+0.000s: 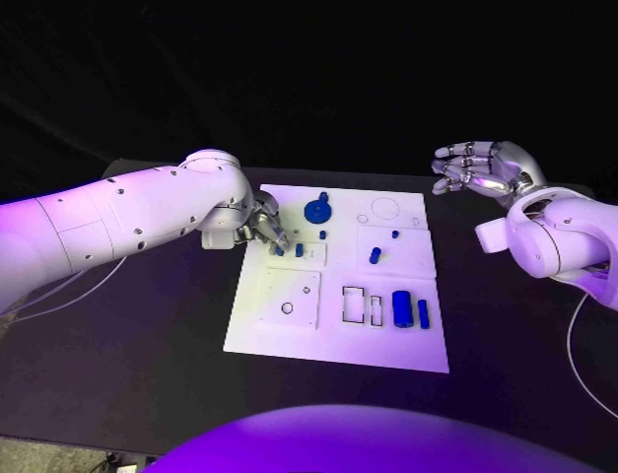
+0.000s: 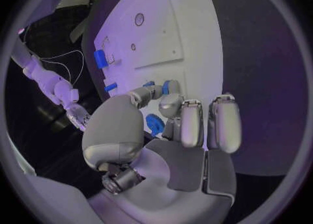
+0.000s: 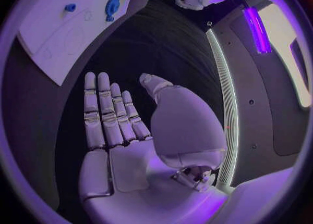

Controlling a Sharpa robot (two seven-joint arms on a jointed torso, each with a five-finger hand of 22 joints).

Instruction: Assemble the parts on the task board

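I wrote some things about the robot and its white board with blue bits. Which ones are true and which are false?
1. The right hand is off the task board, holding nothing. True.
2. The left hand is over the board's far left part, by small blue parts. True.
3. The big round blue part lies on the black table. False: it sits on the board, near its far edge.
4. The blue cylinder is in the right hand. False: it lies on the board's near right part.

Black table (image 1: 138, 374), dark bkgd, purple light strip (image 3: 255, 22).
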